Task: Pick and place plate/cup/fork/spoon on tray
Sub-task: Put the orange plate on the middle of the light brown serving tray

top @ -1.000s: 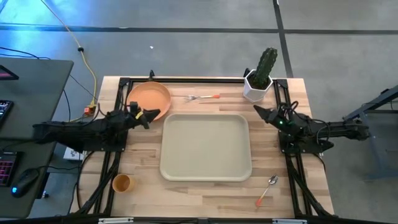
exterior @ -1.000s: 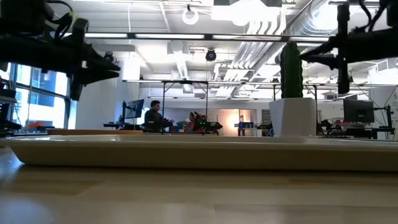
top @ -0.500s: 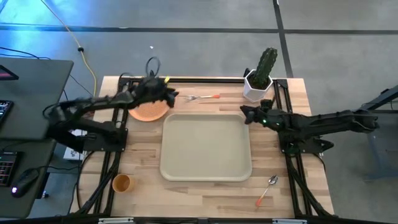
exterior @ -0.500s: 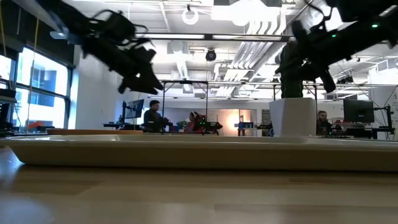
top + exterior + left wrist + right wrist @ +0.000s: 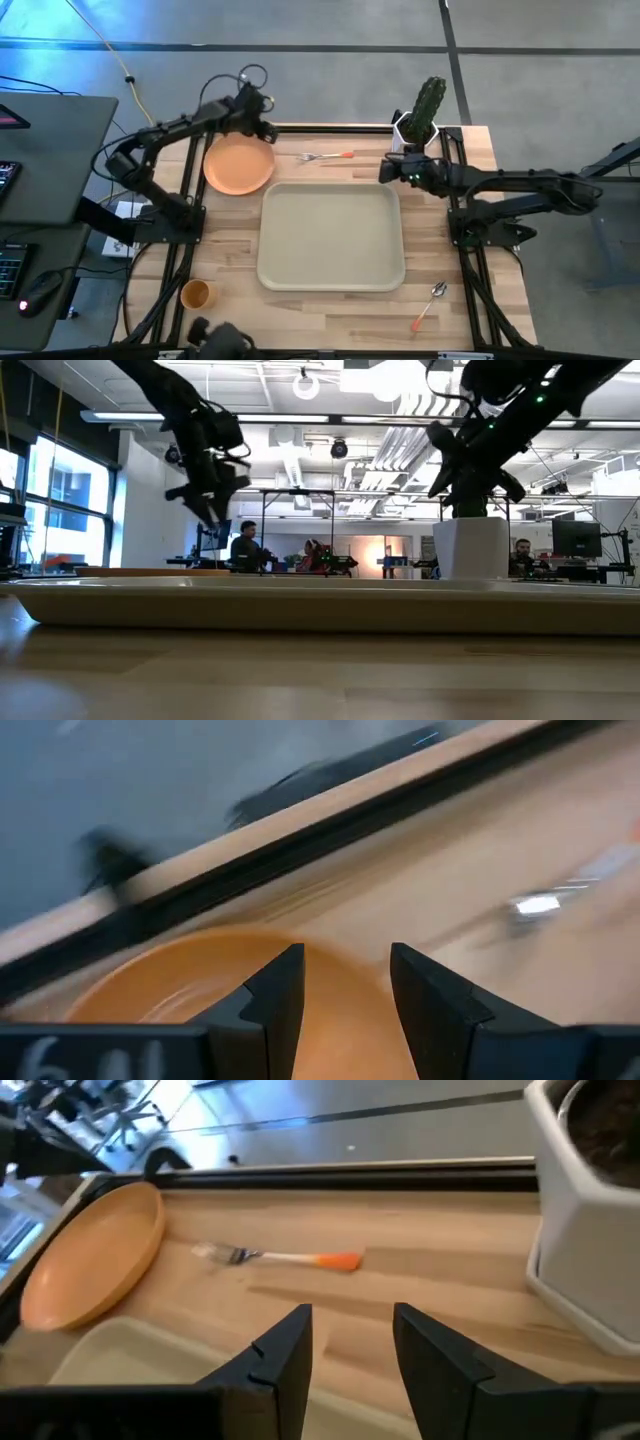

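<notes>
Nearest, by the table's (image 5: 230, 300) near-left corner: the cup (image 5: 195, 294), upright and well apart from everything else. Toward the near-right corner: the spoon (image 5: 430, 303), lying slantwise on the wood, bowl pointing to the far edge and orange handle to the near edge, just off the tray's near-right corner without touching it. Across the middle of the table: the tray (image 5: 332, 236), flat, with nothing on it. Over the tray's far-right corner, just in front of the white cactus pot (image 5: 413, 140): the right pincer (image 5: 388, 170), raised above the wood, released, fingers (image 5: 283, 1350) parted with nothing between them, facing along the far edge toward the fork. Beyond the tray's far-left corner: the plate (image 5: 239, 165), flat on the wood near the far-left corner, close to the tray but not touching. Above the plate's far rim, at the table's far edge: the left pincer (image 5: 262, 127), hanging in the air, likewise released and grasping nothing, fingers (image 5: 275, 1000) apart with the plate's orange surface showing between them. Along the far edge, between plate and pot: the fork (image 5: 327, 157), lying parallel to that edge, tines toward the plate, orange handle toward the pot, touched by neither pincer. Farther off, in the room behind the table: a person (image 5: 245, 547) seated at a desk.
</notes>
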